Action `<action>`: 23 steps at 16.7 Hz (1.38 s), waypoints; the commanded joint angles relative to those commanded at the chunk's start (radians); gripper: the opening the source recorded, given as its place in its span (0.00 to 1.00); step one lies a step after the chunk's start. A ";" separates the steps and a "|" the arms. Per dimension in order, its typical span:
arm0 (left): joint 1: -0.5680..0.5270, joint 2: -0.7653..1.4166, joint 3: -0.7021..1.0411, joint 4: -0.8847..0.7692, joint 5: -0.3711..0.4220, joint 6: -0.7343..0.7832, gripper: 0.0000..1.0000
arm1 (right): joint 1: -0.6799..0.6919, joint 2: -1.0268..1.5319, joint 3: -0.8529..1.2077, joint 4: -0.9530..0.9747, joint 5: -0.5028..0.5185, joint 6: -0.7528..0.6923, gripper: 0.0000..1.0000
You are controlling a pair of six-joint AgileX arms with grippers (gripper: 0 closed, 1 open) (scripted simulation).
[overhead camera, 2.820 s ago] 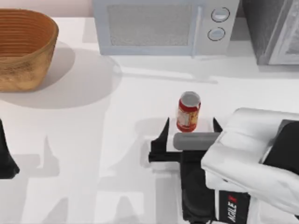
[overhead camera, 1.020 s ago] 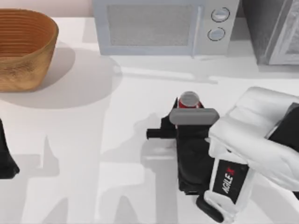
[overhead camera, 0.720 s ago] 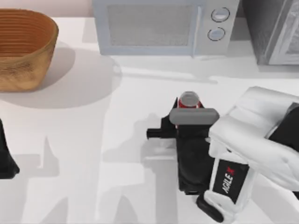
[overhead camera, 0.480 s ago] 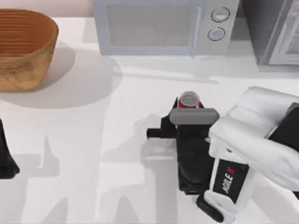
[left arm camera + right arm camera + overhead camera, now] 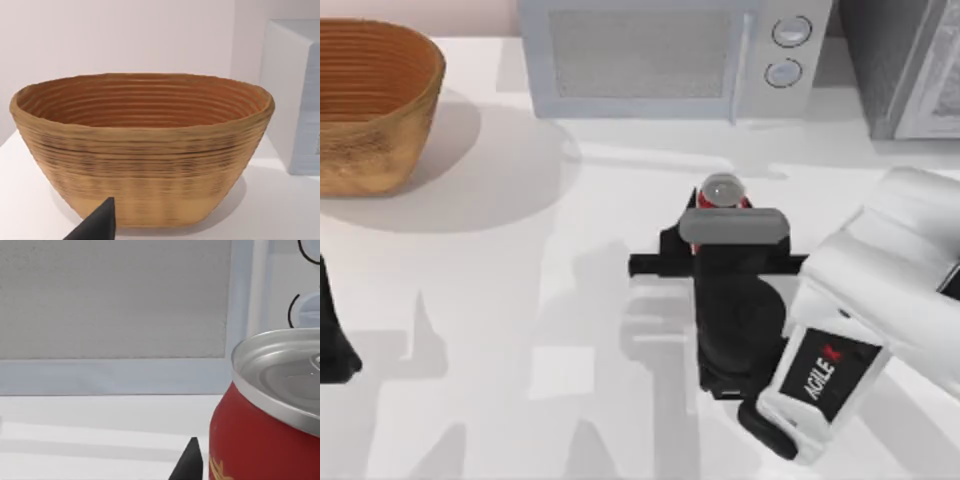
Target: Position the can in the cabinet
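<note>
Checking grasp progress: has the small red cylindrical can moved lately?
Yes. The small red cylindrical can sits nearer the light grey microwave than before, with the right gripper at it.

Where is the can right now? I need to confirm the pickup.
In the top view the can stands right of the table's centre, in front of the microwave, with the right gripper around it.

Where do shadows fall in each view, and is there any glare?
Top view: the woven brown basket casts a soft shadow rightward on the white table; left wrist view: shadow beneath it; right wrist view: the small red can has a mildly shiny silver top.
</note>
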 joint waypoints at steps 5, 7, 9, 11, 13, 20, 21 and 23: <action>0.000 0.000 0.000 0.000 0.000 0.000 1.00 | -0.001 -0.247 -0.018 -0.238 -0.001 0.003 0.00; 0.000 0.000 0.000 0.000 0.000 0.000 1.00 | 0.000 -0.347 -0.024 -0.332 -0.003 0.003 0.00; 0.000 0.000 0.000 0.000 0.000 0.000 1.00 | 0.003 -0.428 -0.027 -0.408 -0.005 0.002 0.00; 0.000 0.000 0.000 0.000 0.000 0.000 1.00 | 0.004 -0.473 -0.029 -0.452 -0.005 0.002 0.00; 0.000 0.000 0.000 0.000 0.000 0.000 1.00 | 0.004 -0.480 -0.029 -0.459 -0.005 0.002 0.00; 0.000 0.000 0.000 0.000 0.000 0.000 1.00 | -0.051 -0.541 -0.068 -0.515 -0.050 0.003 0.00; 0.000 0.000 0.000 0.000 0.000 0.000 1.00 | -0.083 -0.583 -0.095 -0.555 -0.077 0.001 0.00; 0.000 0.000 0.000 0.000 0.000 0.000 1.00 | -0.161 -0.698 -0.165 -0.660 -0.144 -0.004 0.00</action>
